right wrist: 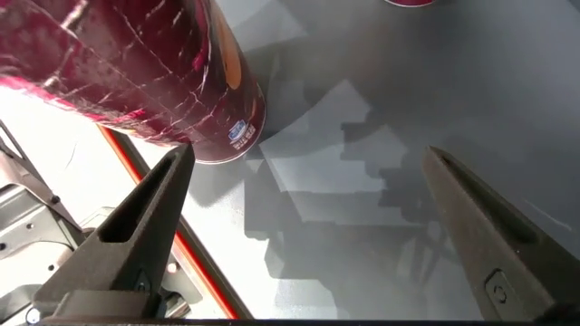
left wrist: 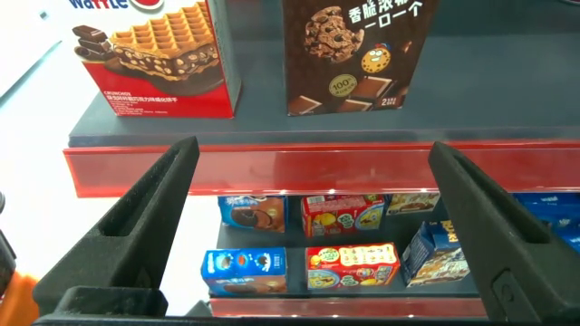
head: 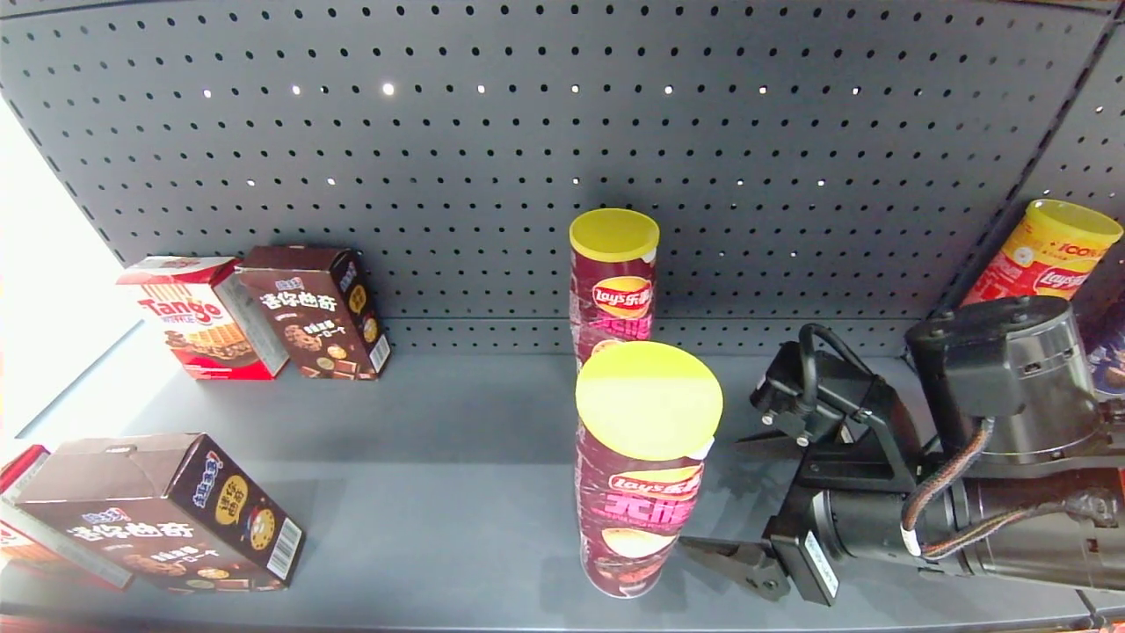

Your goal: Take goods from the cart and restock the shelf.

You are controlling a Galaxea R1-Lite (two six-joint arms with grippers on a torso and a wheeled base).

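Note:
Two maroon chip cans with yellow lids stand upright on the grey shelf [head: 422,457]. One can [head: 613,281] is at the back by the pegboard, the other [head: 646,466] near the front edge. My right gripper [head: 734,497] rests low over the shelf just right of the front can, open and holding nothing. In the right wrist view the front can [right wrist: 136,63] stands beyond one finger, outside the open gripper [right wrist: 308,158]. My left gripper [left wrist: 313,149] is open and empty in front of the shelf's red edge strip [left wrist: 299,163].
At the shelf's left stand a red wafer box [head: 202,316] and a brown cookie box [head: 316,312], with another brown cookie box [head: 167,510] at the front left. A red-and-yellow can [head: 1050,251] stands past the right upright. Lower shelves hold small boxes [left wrist: 349,267].

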